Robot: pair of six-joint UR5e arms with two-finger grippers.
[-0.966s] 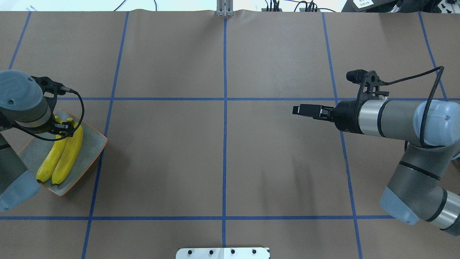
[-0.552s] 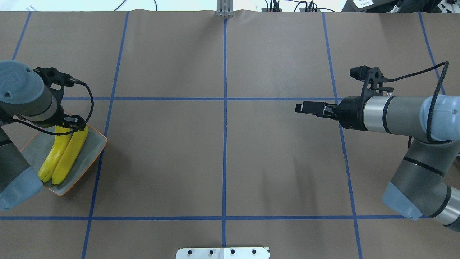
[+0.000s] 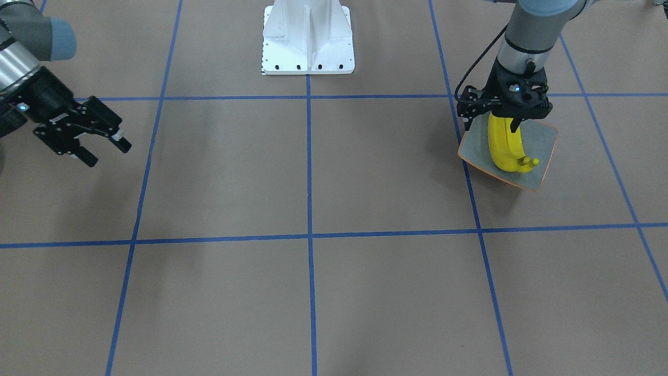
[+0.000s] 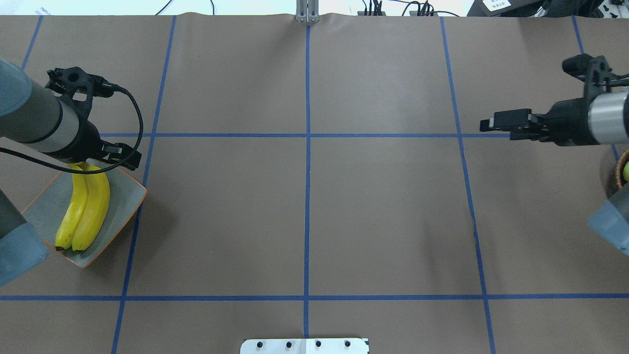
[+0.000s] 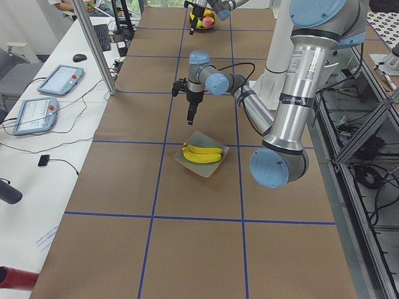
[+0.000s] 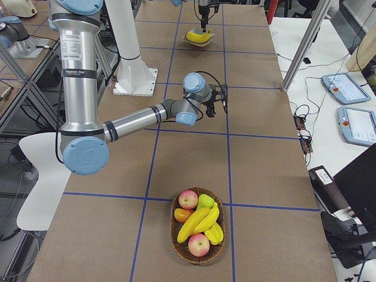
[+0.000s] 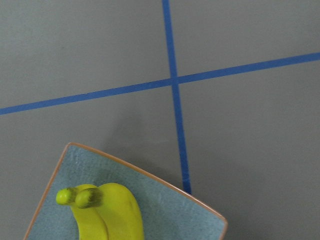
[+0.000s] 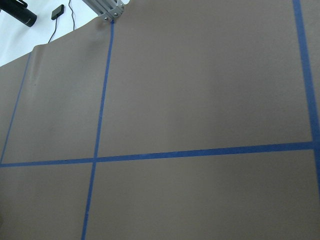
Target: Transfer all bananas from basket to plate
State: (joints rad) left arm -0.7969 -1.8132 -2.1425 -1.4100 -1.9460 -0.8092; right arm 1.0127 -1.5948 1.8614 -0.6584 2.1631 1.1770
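Two yellow bananas [image 4: 84, 206] lie side by side on the grey-green plate [image 4: 123, 201] with the orange rim, at the table's left. They also show in the left wrist view [image 7: 110, 215]. My left gripper [image 3: 491, 122] hangs open and empty above the plate's far end, clear of the bananas [image 3: 505, 149]. My right gripper [image 3: 107, 151] is open and empty, above bare table on the right. The wicker basket [image 6: 176, 235] holds two more bananas [image 6: 197, 226] among other fruit. Only its rim [image 4: 618, 169] shows in the overhead view.
Red apples [image 6: 188, 200] and a green fruit [image 6: 204, 201] lie in the basket with the bananas. The white robot base [image 3: 308, 36] stands at the table's edge between the arms. Blue tape lines divide the brown table into squares.
My left gripper has risen and drawn away from the bananas on the plate. My right arm has pulled back to the right, toward the basket side.
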